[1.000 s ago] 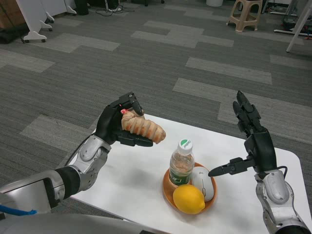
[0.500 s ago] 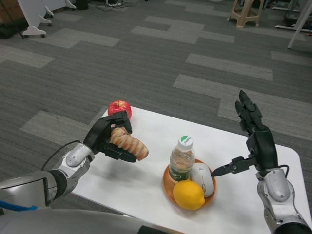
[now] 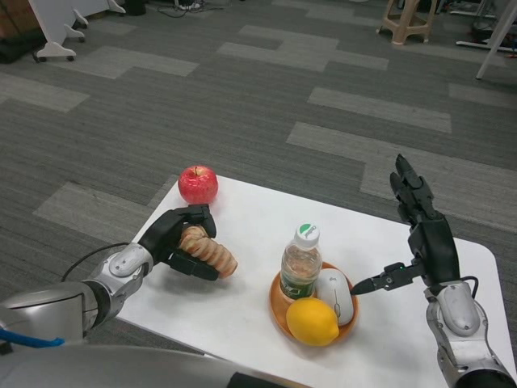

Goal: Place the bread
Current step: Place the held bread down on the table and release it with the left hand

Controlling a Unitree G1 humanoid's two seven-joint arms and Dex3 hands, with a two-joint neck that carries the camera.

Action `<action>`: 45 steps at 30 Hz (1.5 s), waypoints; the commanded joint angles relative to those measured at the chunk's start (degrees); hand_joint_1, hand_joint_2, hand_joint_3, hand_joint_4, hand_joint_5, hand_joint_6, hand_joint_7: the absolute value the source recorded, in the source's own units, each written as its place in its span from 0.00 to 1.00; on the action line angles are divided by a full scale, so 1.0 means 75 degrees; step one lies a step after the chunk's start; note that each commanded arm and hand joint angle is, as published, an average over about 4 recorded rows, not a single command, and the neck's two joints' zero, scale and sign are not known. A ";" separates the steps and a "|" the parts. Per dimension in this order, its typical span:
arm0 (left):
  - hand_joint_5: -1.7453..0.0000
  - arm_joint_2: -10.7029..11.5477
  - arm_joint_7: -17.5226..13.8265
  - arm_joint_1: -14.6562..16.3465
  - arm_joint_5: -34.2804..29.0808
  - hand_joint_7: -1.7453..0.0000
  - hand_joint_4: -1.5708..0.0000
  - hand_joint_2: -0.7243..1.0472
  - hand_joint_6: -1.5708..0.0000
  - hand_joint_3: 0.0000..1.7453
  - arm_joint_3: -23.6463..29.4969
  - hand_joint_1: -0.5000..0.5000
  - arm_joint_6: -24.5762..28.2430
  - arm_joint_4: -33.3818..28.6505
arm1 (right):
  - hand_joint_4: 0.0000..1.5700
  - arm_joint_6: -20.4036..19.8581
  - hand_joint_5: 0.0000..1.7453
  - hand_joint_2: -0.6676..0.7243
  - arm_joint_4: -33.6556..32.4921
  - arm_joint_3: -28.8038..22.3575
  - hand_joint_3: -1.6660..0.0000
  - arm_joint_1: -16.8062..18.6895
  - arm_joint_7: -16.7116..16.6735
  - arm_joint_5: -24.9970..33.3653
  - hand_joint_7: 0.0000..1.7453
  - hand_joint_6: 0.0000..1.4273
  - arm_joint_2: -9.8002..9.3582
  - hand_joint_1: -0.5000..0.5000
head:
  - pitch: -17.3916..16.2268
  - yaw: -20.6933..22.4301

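Nearest on the white table (image 3: 242,315) sits an orange bowl (image 3: 282,317) holding a lemon (image 3: 313,322), a white computer mouse (image 3: 334,294) and an upright bottle (image 3: 300,265) with a green-marked white cap. To its left, the left hand (image 3: 174,237) has its fingers wrapped around the bread (image 3: 209,253) (a ridged, browned roll) low over the table's left part, while the right hand (image 3: 424,242) hovers right of the bowl, fingers spread wide and holding nothing. Farther back, a red apple (image 3: 198,184) rests near the far left corner.

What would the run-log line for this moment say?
left hand: holds bread low over table | right hand: open, raised | apple: far corner
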 commanded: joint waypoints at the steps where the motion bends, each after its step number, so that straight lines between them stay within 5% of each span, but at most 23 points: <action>1: 0.00 -0.0076 -0.0173 -0.0245 0.0267 0.08 0.78 1.00 0.46 0.05 -0.0013 1.00 0.0648 0.0031 | 0.00 -0.0015 0.00 0.59 0.0104 0.0010 1.00 -0.0054 -0.0047 0.0090 0.00 0.00 -0.0042 0.33 | -0.0012 0.0008; 8: 0.00 -0.0150 -0.0190 -0.0476 0.0671 0.08 0.85 1.00 0.48 0.05 -0.0109 1.00 0.0956 0.0069 | 0.00 -0.0015 0.00 0.59 0.0198 0.0019 1.00 -0.0075 -0.0047 0.0090 0.00 0.00 -0.0030 0.33 | -0.0041 -0.0025; 14: 0.00 -0.0167 -0.0190 -0.0558 0.1568 0.12 0.98 1.00 0.68 0.05 -0.0156 1.00 0.0973 0.0104 | 0.00 -0.0015 0.00 0.59 0.0257 0.0007 1.00 -0.0098 -0.0047 0.0090 0.00 0.00 -0.0030 0.33 | -0.0062 -0.0009; 18: 0.03 -0.0173 -0.0190 -0.0576 0.1867 0.26 1.00 1.00 0.83 0.05 -0.0098 1.00 0.0973 0.0133 | 0.00 -0.0015 0.00 0.59 0.0309 0.0013 1.00 -0.0145 -0.0047 0.0090 0.00 0.00 -0.0030 0.33 | -0.0089 0.0013; 26: 0.24 -0.0191 -0.0178 -0.0576 0.1791 0.48 1.00 1.00 0.93 0.05 -0.0016 0.99 0.1026 0.0250 | 0.00 -0.0015 0.00 0.59 0.0403 0.0019 1.00 -0.0186 -0.0047 0.0090 0.00 0.00 -0.0024 0.33 | -0.0150 0.0067; 33: 0.24 -0.0185 -0.0178 -0.0561 0.1779 0.56 1.00 1.00 0.97 0.05 -0.0033 0.91 0.1032 0.0280 | 0.00 -0.0015 0.00 0.59 0.0473 0.0019 1.00 -0.0221 -0.0047 0.0090 0.00 0.00 -0.0018 0.33 | -0.0182 0.0094; 45: 0.00 -0.0082 -0.0214 -0.0473 0.1855 0.56 1.00 1.00 0.98 0.05 -0.0051 0.67 0.0938 0.0280 | 0.00 -0.0015 0.00 0.59 0.0573 0.0004 1.00 -0.0265 -0.0047 0.0090 0.00 0.00 -0.0007 0.35 | -0.0233 0.0178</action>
